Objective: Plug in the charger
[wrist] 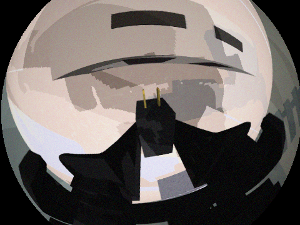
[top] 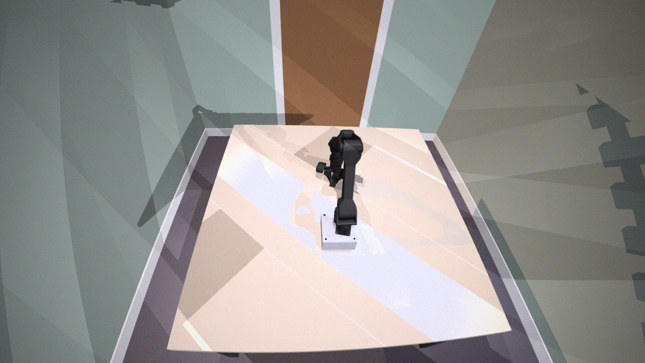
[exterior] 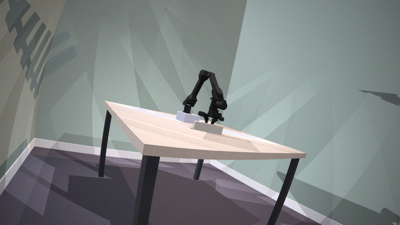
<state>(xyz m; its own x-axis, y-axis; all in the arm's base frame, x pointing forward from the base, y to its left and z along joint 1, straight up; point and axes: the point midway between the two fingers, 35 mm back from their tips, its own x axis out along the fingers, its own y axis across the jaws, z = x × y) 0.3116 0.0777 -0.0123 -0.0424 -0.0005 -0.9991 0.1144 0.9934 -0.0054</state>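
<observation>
My gripper [top: 332,184] [exterior: 209,123] [wrist: 152,122] is shut on the black charger [wrist: 155,128]. Two bare brass prongs [wrist: 144,99] stick out from the charger's end, pointing up the wrist view. They are outside the outlets, with a visible gap between their tips and the power strip [exterior: 208,128] [wrist: 81,70]. The pale strip shows as a thin curved grey band in the wrist view, with a dark left outlet patch [wrist: 150,60] above the prongs and a right one [wrist: 212,64]. In the exterior view the fingers are over or behind the strip; the charger is too dark to make out there.
The arm's pale base block [top: 339,244] [exterior: 183,116] stands on the wooden table [top: 252,306] [exterior: 173,148], close to the strip. Two dark rectangles [wrist: 148,19] [wrist: 229,39] show above the outlet band in the wrist view. Mixed shadows cross the table.
</observation>
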